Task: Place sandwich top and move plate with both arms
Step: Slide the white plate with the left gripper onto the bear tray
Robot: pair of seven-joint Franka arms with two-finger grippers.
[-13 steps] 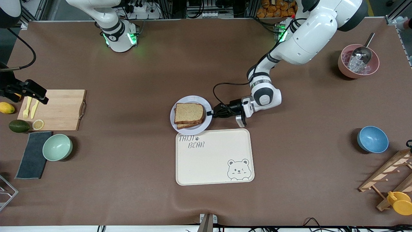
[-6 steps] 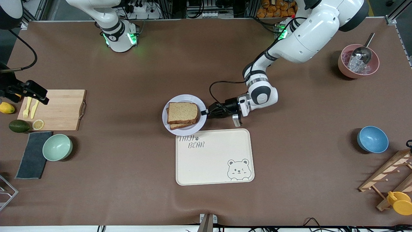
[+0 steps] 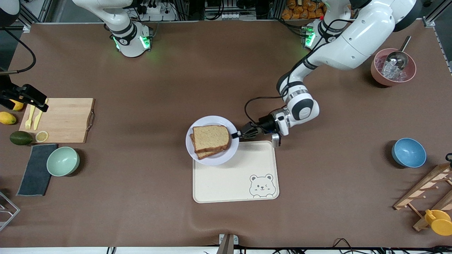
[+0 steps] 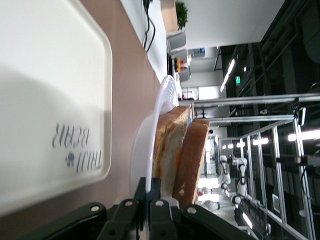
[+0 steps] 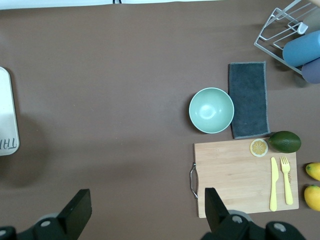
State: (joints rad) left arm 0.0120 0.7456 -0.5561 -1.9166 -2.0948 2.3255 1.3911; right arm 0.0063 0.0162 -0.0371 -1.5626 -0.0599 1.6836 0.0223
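Observation:
The pale plate [image 3: 213, 161] carries the sandwich, with the plain tan sandwich top [image 3: 210, 137] lying on the lower slice. My left gripper [image 3: 236, 134] is shut on the plate's rim at the side toward the left arm's end. The plate overlaps the corner of the cream bear tray [image 3: 240, 176] that is farthest from the front camera, and covers its lettering. In the left wrist view my left gripper [image 4: 149, 192] pinches the plate rim [image 4: 162, 100], with the sandwich top [image 4: 194, 150] beside it and the tray [image 4: 50, 75] underneath. My right gripper [image 3: 39, 100] waits open, over the table beside the cutting board [image 5: 245, 177].
The wooden cutting board [image 3: 67, 120] with yellow cutlery, a lemon slice, an avocado, a mint bowl [image 3: 63, 161] and a grey cloth lie at the right arm's end. A pink bowl with a scoop [image 3: 393, 67], a blue bowl [image 3: 409, 152] and a wooden rack [image 3: 427, 190] are at the left arm's end.
My left gripper first slid the plate toward the right arm's end, then lifted it and carried it nearer the front camera, above the tray's corner. My right gripper shifted only slightly.

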